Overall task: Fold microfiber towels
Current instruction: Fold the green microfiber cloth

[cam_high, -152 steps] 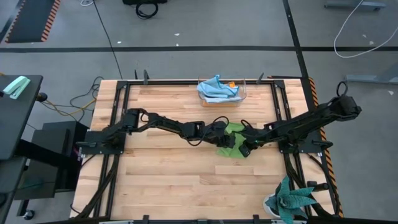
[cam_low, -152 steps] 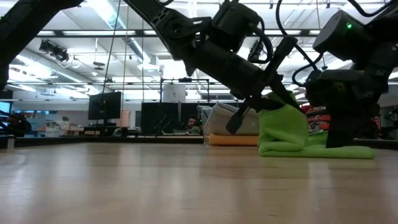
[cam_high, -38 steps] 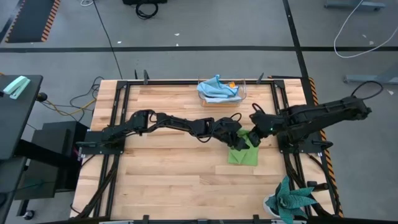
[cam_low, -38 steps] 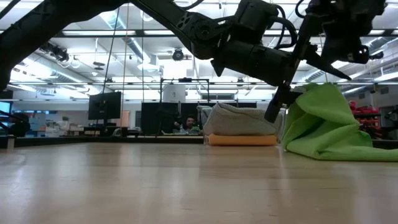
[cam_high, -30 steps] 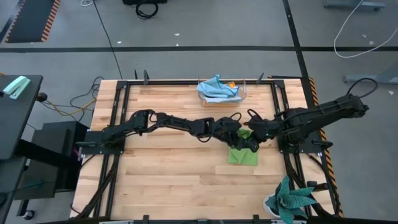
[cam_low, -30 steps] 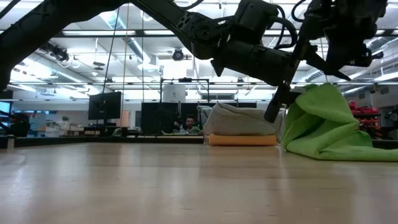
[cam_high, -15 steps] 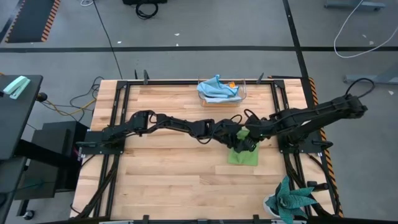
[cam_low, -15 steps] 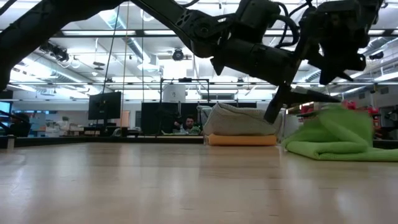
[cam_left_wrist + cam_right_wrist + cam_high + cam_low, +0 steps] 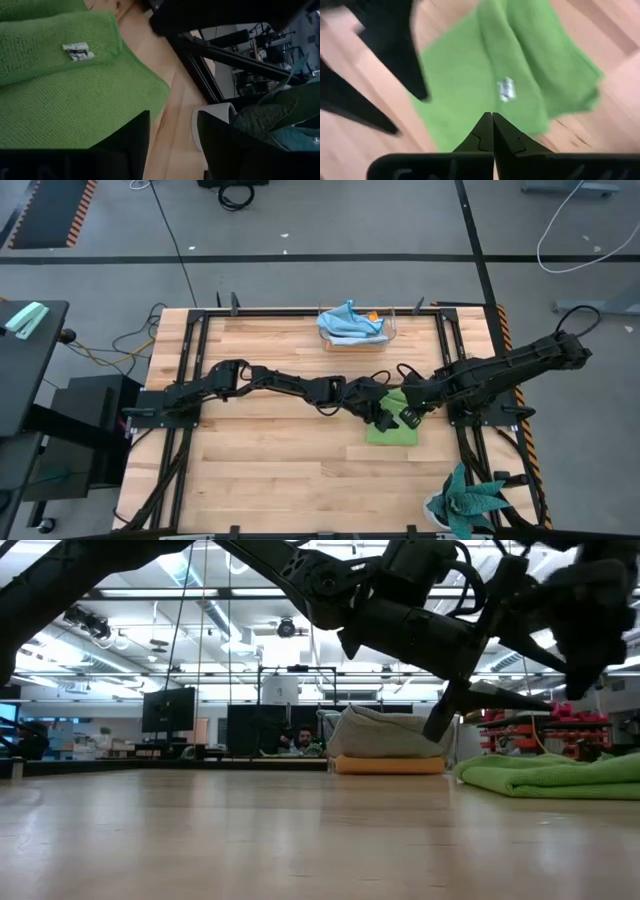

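Note:
A lime green microfiber towel [image 9: 392, 432] lies folded and flat on the wooden table, right of its middle; a white label [image 9: 506, 90] shows on its top layer. My left gripper [image 9: 378, 417] stands open above the towel's left part, and bare wood shows between its fingers [image 9: 172, 145]. My right gripper [image 9: 408, 418] is shut and points steeply down over the towel [image 9: 470, 85]. In the low view the towel [image 9: 560, 775] is a low flat heap. My right gripper's shut fingertips [image 9: 492, 120] stand over the towel's top layer near the white label, coming from above. They do not touch the cloth. My left gripper touches nothing.
A clear box [image 9: 390, 332] at the table's far edge holds a light blue cloth [image 9: 348, 320] and a bit of orange. A teal spiky plant [image 9: 468, 502] in a white pot stands at the near right corner. Black rails run along both sides of the table.
The towel's upper fold, which stood as a high peak at my left gripper, has sunk and now lies flat on the lower layers. My right gripper has gone up and to the right over the towel, staying shut.

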Robot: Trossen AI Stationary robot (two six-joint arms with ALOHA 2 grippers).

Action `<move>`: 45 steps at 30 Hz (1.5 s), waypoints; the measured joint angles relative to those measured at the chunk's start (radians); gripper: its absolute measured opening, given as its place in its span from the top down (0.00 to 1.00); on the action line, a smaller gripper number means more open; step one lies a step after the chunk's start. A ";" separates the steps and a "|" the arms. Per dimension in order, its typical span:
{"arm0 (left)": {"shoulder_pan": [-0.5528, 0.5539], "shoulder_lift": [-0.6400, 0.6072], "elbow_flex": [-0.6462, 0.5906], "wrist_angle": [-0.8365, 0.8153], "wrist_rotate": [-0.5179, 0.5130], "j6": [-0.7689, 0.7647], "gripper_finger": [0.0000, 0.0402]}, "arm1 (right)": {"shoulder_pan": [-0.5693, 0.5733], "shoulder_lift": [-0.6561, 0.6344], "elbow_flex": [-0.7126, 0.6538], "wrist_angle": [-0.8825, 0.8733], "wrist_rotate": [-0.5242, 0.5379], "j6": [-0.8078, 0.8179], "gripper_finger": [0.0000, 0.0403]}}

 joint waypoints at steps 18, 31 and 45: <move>-0.024 0.001 0.000 -0.326 0.013 0.119 0.57 | 0.022 -0.006 -0.077 -0.023 -0.071 -0.024 1.00; -0.025 0.001 0.000 -0.325 -0.010 0.116 0.57 | 0.018 -0.006 -0.182 0.131 -0.105 -0.040 1.00; -0.024 0.002 0.000 -0.320 -0.071 0.099 0.57 | 0.013 -0.006 -0.252 0.228 -0.143 -0.043 1.00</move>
